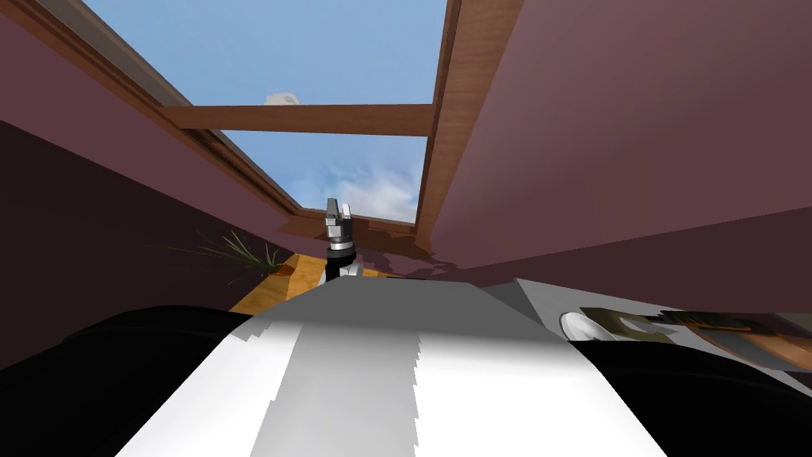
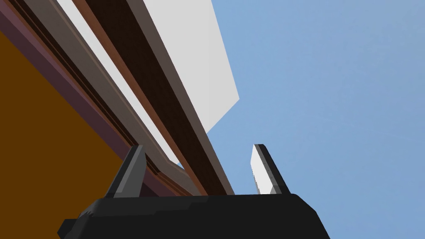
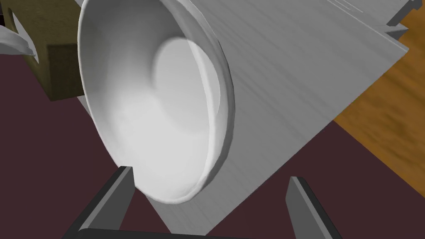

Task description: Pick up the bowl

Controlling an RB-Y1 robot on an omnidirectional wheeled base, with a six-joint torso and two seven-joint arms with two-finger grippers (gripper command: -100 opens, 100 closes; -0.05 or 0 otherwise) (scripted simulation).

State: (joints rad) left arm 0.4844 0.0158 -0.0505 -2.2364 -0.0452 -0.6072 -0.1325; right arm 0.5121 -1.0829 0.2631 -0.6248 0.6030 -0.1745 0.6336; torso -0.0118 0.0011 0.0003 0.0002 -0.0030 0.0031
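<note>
Your right gripper (image 3: 211, 193) has its fingers spread wide apart. The bowl (image 3: 157, 103) is white and sits on a grey top (image 3: 290, 74) right in front of that gripper, rim close to one fingertip. Can't tell if they touch. There's an olive block (image 3: 54, 66) just beside the bowl. Your left gripper (image 1: 338, 208) is spread too, raised up at the window (image 1: 301, 119).

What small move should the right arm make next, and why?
Probably ease the right pincer forward over the near rim of the white bowl: its fingers stand open, gripping nothing, and the bowl rests just ahead on the grey surface.
</note>
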